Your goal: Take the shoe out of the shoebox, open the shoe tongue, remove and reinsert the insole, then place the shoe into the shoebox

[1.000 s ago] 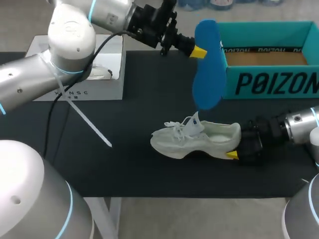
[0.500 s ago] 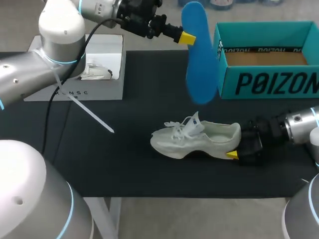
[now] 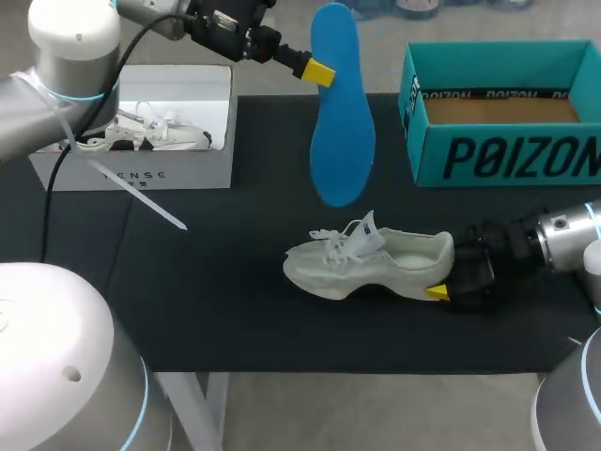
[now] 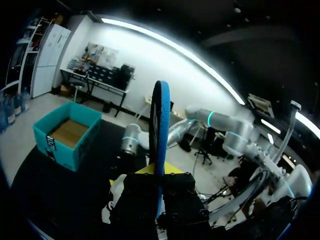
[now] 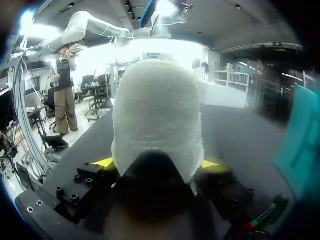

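A blue insole (image 3: pixel 340 122) hangs upright above the table, and my left gripper (image 3: pixel 319 71) is shut on its upper edge. In the left wrist view the insole (image 4: pixel 159 125) shows edge-on, rising out of that gripper (image 4: pixel 159 181). The white shoe (image 3: pixel 371 261) lies on the black table, toe pointing left. My right gripper (image 3: pixel 441 274) is shut on its heel. In the right wrist view the heel (image 5: pixel 157 115) fills the gap between the yellow tips of the gripper (image 5: pixel 157 165). The teal shoebox (image 3: pixel 498 155) stands open at the back right.
A white open box (image 3: pixel 160 164) with another white shoe inside stands at the back left, under my left arm. The black table (image 3: pixel 235 310) has bare room in front of and left of the shoe. The teal box wall (image 5: pixel 306 135) is beside my right gripper.
My left arm has swung left and slightly up, carrying the insole away from the shoebox. The right arm and the shoe have stayed where they were.
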`<action>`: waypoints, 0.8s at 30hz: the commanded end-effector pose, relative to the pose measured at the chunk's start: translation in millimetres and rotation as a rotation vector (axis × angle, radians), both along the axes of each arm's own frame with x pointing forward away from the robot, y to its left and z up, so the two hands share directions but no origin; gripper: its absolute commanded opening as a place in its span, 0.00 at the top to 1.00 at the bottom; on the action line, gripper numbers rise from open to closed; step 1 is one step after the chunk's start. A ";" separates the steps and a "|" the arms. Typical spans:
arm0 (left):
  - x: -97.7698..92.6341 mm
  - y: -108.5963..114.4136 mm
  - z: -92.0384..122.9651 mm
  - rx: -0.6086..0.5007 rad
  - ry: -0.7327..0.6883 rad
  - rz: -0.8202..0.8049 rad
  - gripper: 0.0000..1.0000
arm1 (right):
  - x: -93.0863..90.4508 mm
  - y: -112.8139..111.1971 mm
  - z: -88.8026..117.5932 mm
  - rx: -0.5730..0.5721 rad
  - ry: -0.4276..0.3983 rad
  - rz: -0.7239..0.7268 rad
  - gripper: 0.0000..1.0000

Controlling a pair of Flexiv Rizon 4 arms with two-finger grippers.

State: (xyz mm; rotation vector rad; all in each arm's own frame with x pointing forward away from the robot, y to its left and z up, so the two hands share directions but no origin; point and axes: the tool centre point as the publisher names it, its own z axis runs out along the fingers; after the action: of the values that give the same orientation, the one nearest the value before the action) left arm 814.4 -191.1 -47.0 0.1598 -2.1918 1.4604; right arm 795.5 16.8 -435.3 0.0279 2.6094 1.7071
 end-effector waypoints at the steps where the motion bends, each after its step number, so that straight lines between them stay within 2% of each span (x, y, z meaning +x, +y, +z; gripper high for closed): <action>1: -7.1 14.3 -0.9 0.004 0.008 0.000 1.00 | 0.1 2.9 -5.1 -0.004 0.000 -0.002 1.00; 6: -14.0 15.3 -2.1 0.040 0.004 -0.065 1.00 | 0.1 2.9 -5.1 -0.004 0.000 -0.002 1.00; 16: -14.0 15.3 -2.1 0.040 0.004 -0.065 1.00 | 0.1 2.9 -5.1 -0.004 0.000 -0.002 1.00; 17: -14.0 15.3 -2.1 0.040 0.004 -0.065 1.00 | 0.1 2.9 -5.1 -0.004 0.000 -0.002 0.65; 18: -14.0 15.3 -2.1 0.040 0.004 -0.065 1.00 | 0.1 2.9 -5.1 -0.004 0.000 -0.002 0.00; 24: -14.0 15.3 -2.1 0.040 0.004 -0.065 1.00 | -0.2 -2.8 -3.9 -0.011 -0.003 -0.008 0.00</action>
State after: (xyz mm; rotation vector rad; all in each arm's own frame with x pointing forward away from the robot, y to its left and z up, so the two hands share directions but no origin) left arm 799.9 -175.9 -49.1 0.1057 -2.2023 1.3832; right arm 796.1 15.6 -437.1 0.0301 2.6097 1.7006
